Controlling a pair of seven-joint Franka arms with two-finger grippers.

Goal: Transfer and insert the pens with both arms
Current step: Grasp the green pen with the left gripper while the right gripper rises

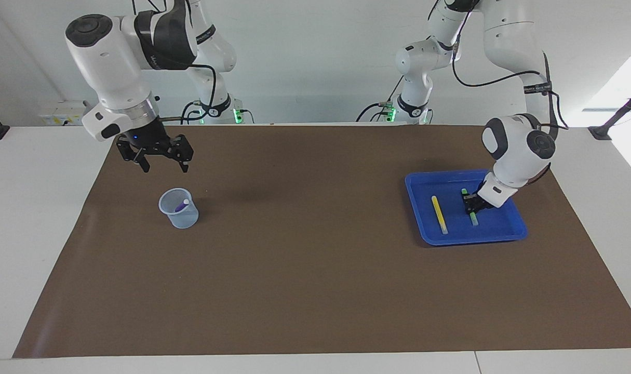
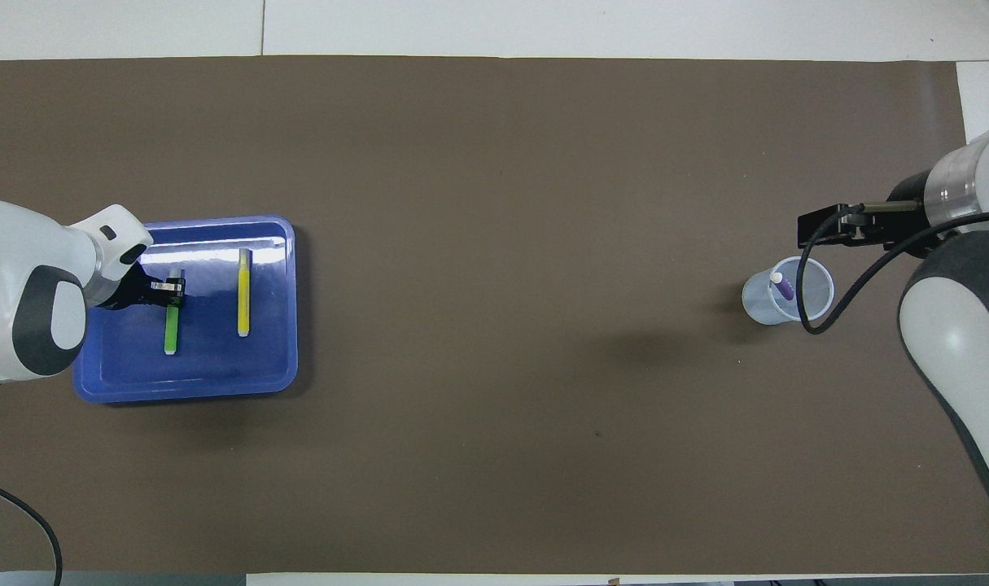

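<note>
In the blue tray (image 1: 512, 228) the left gripper (image 1: 471, 206) clamps the green pen (image 1: 473, 217) beside the yellow pen (image 1: 439, 213), while the empty right gripper (image 1: 164, 167) hangs spread above bare mat (image 1: 315, 270).

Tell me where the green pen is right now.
The green pen lies in the blue tray at the left arm's end of the table, beside the yellow pen, with the left gripper shut on it.
</note>
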